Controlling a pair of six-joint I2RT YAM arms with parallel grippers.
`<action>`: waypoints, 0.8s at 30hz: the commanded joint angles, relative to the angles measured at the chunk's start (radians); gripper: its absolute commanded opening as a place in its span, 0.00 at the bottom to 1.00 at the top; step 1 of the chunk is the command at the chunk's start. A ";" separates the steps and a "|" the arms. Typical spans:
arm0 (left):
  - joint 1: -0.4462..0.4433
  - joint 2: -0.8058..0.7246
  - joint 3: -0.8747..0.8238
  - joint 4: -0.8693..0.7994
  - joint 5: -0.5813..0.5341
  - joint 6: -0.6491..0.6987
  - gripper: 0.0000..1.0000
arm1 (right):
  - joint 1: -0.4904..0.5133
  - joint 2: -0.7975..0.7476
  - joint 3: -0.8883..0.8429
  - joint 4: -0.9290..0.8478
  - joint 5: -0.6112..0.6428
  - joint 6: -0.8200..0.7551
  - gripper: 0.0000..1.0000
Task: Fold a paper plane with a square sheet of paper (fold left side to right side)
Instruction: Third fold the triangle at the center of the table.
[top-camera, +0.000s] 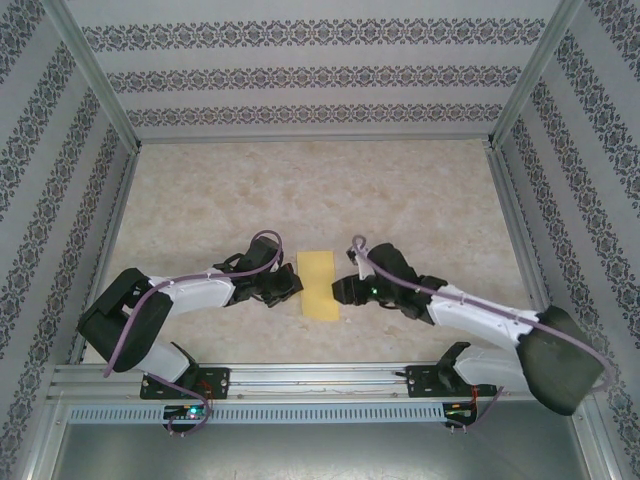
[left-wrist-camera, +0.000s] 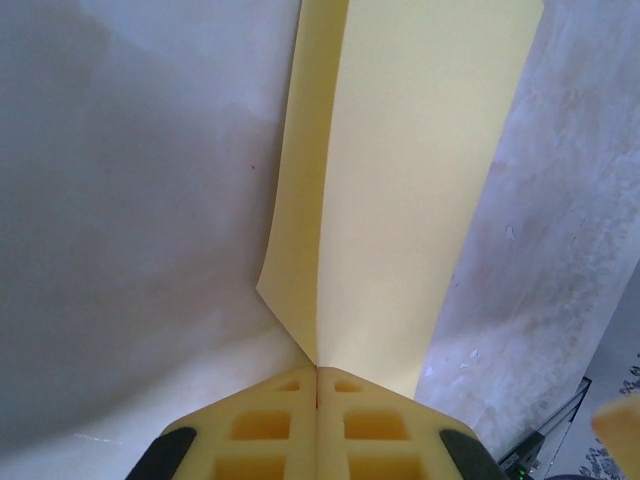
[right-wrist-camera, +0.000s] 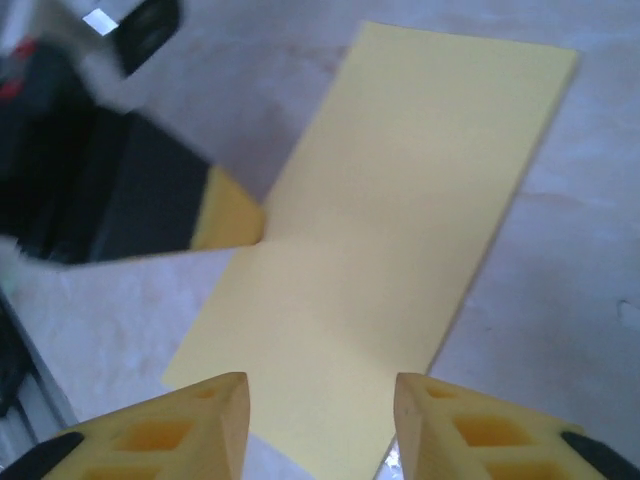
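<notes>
The square sheet of paper (top-camera: 319, 284) lies mid-table, folded into a narrow pale-yellow rectangle. My left gripper (top-camera: 293, 285) is at its left edge. In the left wrist view the jaws (left-wrist-camera: 317, 372) are pressed together and the paper (left-wrist-camera: 400, 200) runs into their seam, its left layer lifted slightly. My right gripper (top-camera: 342, 290) hovers at the sheet's right side. In the right wrist view its fingers (right-wrist-camera: 320, 400) stand apart above the paper's (right-wrist-camera: 400, 230) near end, nothing between them. The left gripper's yellow fingertip (right-wrist-camera: 228, 215) touches the far long edge there.
Patterned walls and aluminium frame posts (top-camera: 110, 95) enclose the marble-look table (top-camera: 400, 190). A metal rail (top-camera: 320, 375) with the arm bases runs along the near edge. Bare tabletop stretches behind the paper.
</notes>
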 joint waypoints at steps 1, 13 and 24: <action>-0.009 -0.021 0.016 -0.001 0.017 -0.046 0.00 | 0.156 -0.074 -0.073 0.014 0.250 -0.182 0.50; -0.015 -0.028 0.028 -0.024 0.023 -0.054 0.00 | 0.511 0.121 -0.029 0.103 0.678 -0.461 0.75; -0.018 -0.026 0.023 -0.012 0.027 -0.059 0.00 | 0.510 0.373 0.116 0.185 0.702 -0.491 0.76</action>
